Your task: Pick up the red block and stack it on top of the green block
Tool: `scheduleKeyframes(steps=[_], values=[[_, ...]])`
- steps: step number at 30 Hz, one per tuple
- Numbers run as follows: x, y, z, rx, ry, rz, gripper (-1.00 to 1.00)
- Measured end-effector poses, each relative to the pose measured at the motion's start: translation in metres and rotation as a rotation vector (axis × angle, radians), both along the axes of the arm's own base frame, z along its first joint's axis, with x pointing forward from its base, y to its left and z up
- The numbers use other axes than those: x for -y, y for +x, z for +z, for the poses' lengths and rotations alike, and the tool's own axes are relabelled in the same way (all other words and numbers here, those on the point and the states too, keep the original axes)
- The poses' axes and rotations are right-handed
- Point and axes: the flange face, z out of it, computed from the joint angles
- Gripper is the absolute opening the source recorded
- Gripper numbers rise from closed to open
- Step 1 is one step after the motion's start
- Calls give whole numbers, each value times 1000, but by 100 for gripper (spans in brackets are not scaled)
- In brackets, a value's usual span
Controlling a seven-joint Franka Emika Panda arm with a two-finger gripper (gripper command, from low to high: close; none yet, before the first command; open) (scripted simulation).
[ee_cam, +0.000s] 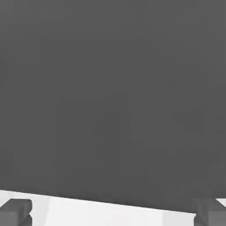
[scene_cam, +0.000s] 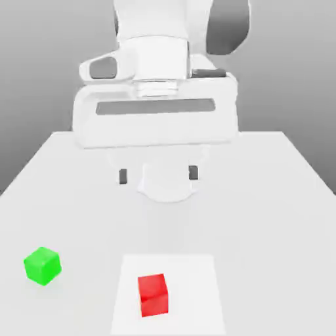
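Exterior view showed the gripper (scene_cam: pixel 157 175) spread wide and empty, approach not begun; next it needed to descend over the red block (scene_cam: pixel 153 294), well apart below.

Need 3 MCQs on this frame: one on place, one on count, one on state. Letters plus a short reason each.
1. Where is the green block relative to the red block?
A. On the exterior view's left of it
B. On top of it
C. On the exterior view's right of it

2. How many blocks are on the table?
A. One
B. Two
C. Four

3. What is the gripper doing?
A. Holding the red block
B. Holding the green block
C. Open, holding nothing

Answers:
1. A: green sits apart, nearer that view's left edge.
2. B: one red, one green.
3. C: jaws spread, both blocks rest on the table.
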Motion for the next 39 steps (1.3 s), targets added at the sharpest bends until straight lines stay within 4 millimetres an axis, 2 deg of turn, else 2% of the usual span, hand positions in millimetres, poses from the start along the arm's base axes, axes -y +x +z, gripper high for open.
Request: scheduleKeyframes(steps=[3, 7, 12, 13, 20, 25, 27, 29, 32, 35, 36, 39], values=[[3, -8, -60, -93, -14, 23, 0], [9, -29, -136, -215, -36, 54, 0], [10, -34, -200, -242, -43, 62, 0], [10, -35, -211, -243, -42, 62, -100], [10, -35, -213, -244, -42, 63, -100], [10, -35, -164, -244, -42, 63, -100], [41, -39, -150, -244, -41, 41, -100], [92, -49, -141, -245, -38, -2, -100], [174, -80, -129, -247, -28, -82, -100], [240, -122, -119, -247, -18, -139, -100], [252, -130, -122, -247, -15, -151, -100], [247, -125, -150, -245, -18, -117, -100]])
